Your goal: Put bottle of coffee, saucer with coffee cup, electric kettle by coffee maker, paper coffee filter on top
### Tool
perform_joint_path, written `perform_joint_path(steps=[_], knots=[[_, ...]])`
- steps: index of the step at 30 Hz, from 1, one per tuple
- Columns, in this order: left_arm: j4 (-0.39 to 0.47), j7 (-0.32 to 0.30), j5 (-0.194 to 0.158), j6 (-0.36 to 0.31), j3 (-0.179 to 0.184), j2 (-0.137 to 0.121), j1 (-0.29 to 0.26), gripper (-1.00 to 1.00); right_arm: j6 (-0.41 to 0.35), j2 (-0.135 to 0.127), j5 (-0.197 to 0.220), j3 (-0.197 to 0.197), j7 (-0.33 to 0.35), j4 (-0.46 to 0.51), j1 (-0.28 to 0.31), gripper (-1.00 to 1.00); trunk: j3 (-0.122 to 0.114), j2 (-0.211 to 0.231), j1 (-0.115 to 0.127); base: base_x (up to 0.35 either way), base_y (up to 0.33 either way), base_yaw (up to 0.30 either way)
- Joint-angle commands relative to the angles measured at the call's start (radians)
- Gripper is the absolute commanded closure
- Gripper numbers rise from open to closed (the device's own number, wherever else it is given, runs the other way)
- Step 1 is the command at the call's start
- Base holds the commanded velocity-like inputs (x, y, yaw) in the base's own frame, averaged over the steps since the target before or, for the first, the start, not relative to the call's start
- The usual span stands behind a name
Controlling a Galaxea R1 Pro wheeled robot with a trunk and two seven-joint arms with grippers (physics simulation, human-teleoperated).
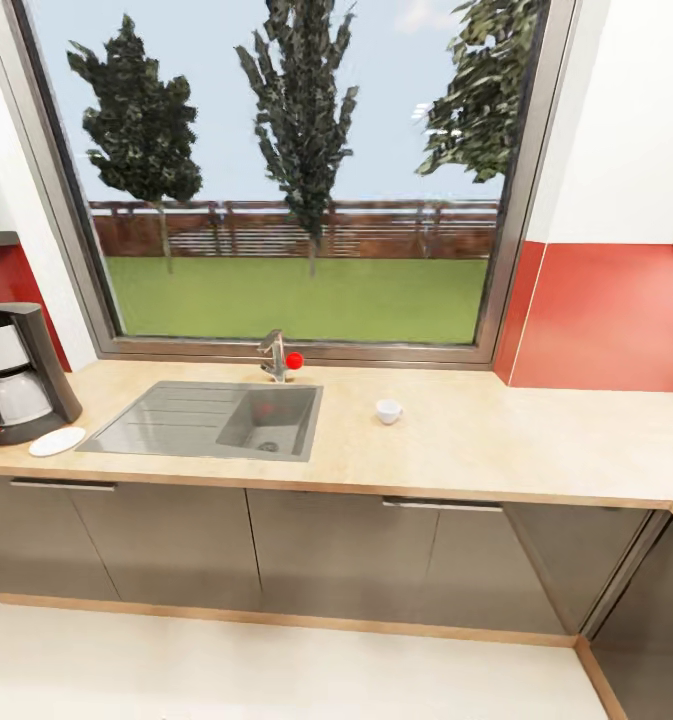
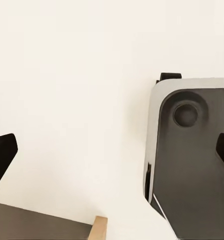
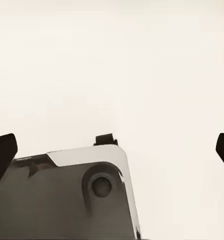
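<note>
Countertop (image 1: pixel 536 440) with coffee maker (image 1: pixel 16 372), saucer (image 1: pixel 57 441), cup (image 1: pixel 388 411)

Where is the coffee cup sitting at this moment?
In the head view, the coffee cup stands alone on the countertop, just right of the sink, far from the saucer beside the coffee maker at the left.

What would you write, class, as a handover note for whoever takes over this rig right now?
Left gripper and right gripper: jaws open, empty, pointing at the floor beside the robot's base.
Coffee maker is on the countertop, with the saucer beside it.
Coffee cup stands right of the sink, not on the saucer.
Left: cup onto saucer, then bottle, filter, kettle.
</note>
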State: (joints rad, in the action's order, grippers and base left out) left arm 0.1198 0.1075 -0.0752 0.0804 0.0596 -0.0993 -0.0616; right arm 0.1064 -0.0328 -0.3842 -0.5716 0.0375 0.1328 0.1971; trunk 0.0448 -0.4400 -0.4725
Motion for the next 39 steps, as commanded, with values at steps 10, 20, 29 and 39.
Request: perform_joint_path(steps=[10,20,29,39], knots=[[-0.003,0.003,-0.021,0.107,0.001,-0.005,0.000,-1.00,0.103,0.125,-0.004,0.003,0.009,0.354,0.004,-1.00,0.002,-0.002,-0.001,0.000,0.000,0.000],[-0.002,0.002,-0.035,0.135,0.005,-0.005,0.000,-1.00,0.167,0.175,0.002,0.132,0.006,0.396,0.116,-1.00,0.002,-0.002,-0.001,0.000,0.000,0.000],[-0.003,0.001,-0.031,0.119,0.006,-0.007,-0.004,-1.00,0.170,0.207,0.004,0.144,0.005,0.399,0.335,-1.00,0.002,-0.002,-0.001,0.000,0.000,0.000],[-0.006,0.001,-0.024,0.124,0.015,-0.004,-0.001,-1.00,0.163,0.207,0.005,0.147,0.005,0.528,0.490,-1.00,0.002,-0.002,-0.001,0.000,0.000,0.000]])
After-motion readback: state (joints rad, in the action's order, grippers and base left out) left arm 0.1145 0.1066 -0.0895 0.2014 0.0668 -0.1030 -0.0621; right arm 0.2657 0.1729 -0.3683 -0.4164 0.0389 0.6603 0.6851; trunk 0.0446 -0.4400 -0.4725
